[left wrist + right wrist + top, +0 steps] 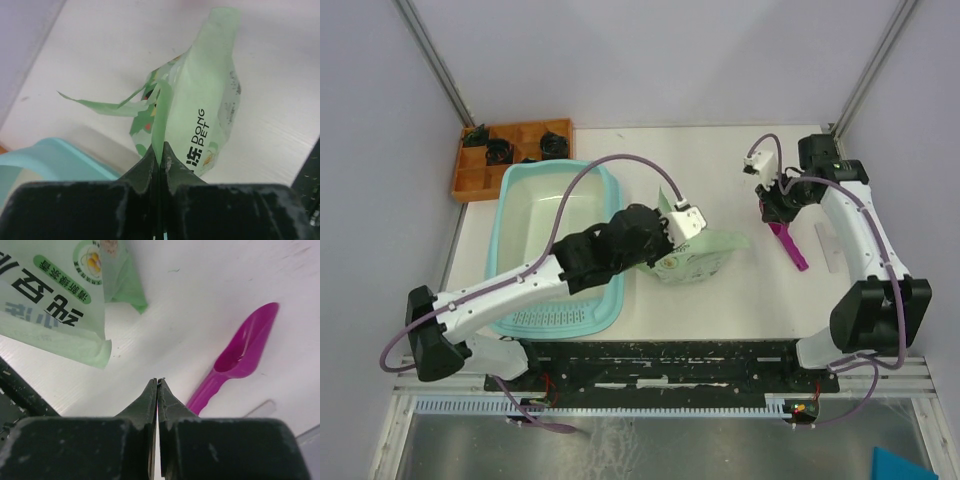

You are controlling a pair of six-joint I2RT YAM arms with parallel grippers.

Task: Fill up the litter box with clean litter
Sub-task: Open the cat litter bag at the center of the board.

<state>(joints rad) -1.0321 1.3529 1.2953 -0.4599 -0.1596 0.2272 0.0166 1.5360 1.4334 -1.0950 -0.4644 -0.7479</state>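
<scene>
Top external view: the litter box (548,212), a light-teal tray with a grated strip at its near short end, lies on the left half of the table (740,300), its long sides running away from my bases. An orange compartment tray (466,186) sits just beyond its far left corner. My left arm crosses over the box's right rim and reaches to a pale green printed bag (698,262), whose edge it holds well above the table, just right of the box. A magenta scoop (790,248) lies well to the right of the bag, below my right arm's wrist. Left wrist view: my left pincer (161,152) is closed, its two tips pinching a thin edge of the bag (205,100); a torn strip hangs out from the bag toward the left, and a corner of the litter box (55,155) shows at lower left. Right wrist view: my right pincer (157,385) is closed with tips together, gripping nothing, above bare table between the bag (50,300) and the scoop (245,352), whose bowl faces upward.
</scene>
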